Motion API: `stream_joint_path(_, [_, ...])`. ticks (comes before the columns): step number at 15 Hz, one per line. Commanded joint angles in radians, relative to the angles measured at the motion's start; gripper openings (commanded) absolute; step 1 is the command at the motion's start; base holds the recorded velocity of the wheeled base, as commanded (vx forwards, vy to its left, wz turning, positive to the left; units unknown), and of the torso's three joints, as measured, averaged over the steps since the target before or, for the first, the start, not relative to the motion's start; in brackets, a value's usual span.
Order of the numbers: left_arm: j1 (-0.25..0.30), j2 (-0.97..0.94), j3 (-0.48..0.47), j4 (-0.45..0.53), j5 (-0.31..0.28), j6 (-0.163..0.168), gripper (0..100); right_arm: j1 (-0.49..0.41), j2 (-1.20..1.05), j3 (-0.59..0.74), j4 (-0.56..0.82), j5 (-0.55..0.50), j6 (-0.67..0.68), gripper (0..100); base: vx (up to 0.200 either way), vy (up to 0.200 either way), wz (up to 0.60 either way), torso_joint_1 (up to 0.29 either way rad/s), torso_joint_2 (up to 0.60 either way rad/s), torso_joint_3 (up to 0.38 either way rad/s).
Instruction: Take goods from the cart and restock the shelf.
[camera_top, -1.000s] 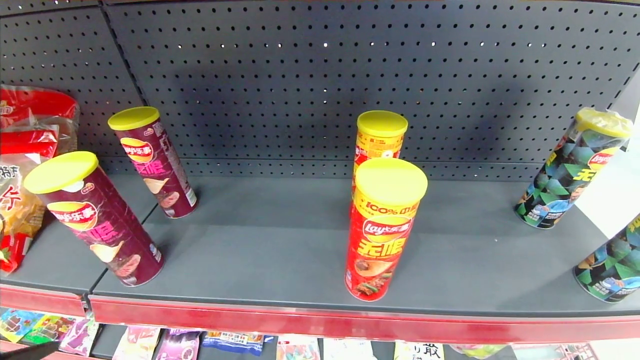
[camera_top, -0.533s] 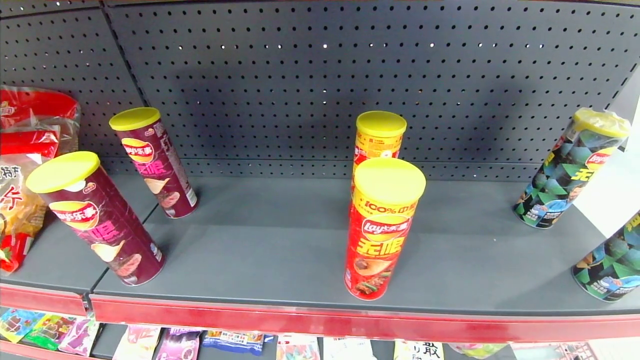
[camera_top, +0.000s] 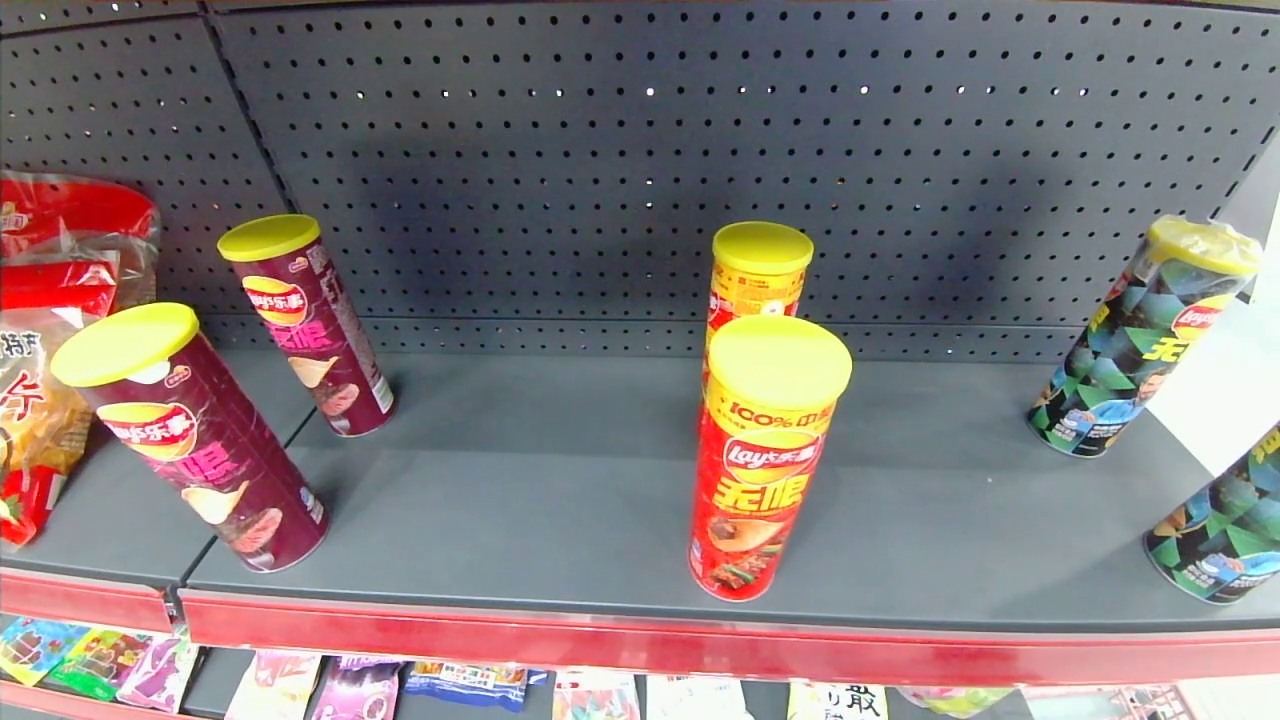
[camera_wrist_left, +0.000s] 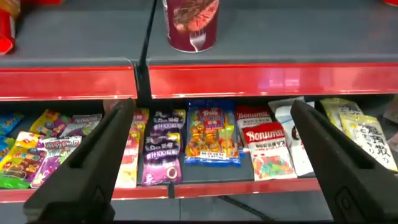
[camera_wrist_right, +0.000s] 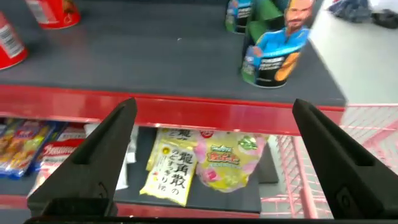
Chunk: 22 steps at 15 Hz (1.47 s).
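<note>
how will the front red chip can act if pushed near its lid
The front red can stands tall and narrow on the shelf, so a push near its yellow lid would probably tip it. Its round wall suggests it would then roll. Tipping backward, it might hit the can behind.

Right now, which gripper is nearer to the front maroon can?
Left. The left gripper is below the maroon can; the right gripper is farther along, below the green can.

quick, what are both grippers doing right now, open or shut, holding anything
Left gripper: open, holding nothing.
Right gripper: open, holding nothing.
</note>
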Motion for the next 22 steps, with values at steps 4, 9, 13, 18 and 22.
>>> stream_joint_path(4, [0.175, -0.021, 0.003, -0.003, -0.03, -0.008, 100, 0.001, -0.003, 0.006, -0.005, 0.003, 0.0, 100, 0.0, 0.0, 0.0, 0.0, 0.0, 0.0])
stream_joint_path(9, [0.129, -0.089, 0.003, -0.003, -0.067, 0.012, 100, 0.001, -0.003, 0.035, -0.014, 0.026, 0.034, 100, 0.0, 0.0, 0.0, 0.0, 0.0, 0.0])
stream_joint_path(13, [0.129, -0.089, 0.003, -0.002, -0.067, 0.012, 100, 0.001, -0.003, 0.037, -0.014, 0.026, 0.043, 100, 0.0, 0.0, 0.0, 0.0, 0.0, 0.0])
stream_joint_path(18, [0.129, -0.089, 0.003, -0.003, -0.067, 0.014, 100, 0.001, -0.003, 0.035, -0.014, 0.025, 0.046, 100, -0.08, 0.0, 0.0, 0.003, 0.0, -0.001])
stream_joint_path(22, [0.129, -0.089, 0.003, -0.002, -0.067, 0.014, 100, 0.001, -0.003, 0.035, -0.014, 0.026, 0.048, 100, -0.05, 0.0, 0.0, 0.007, 0.0, -0.002])
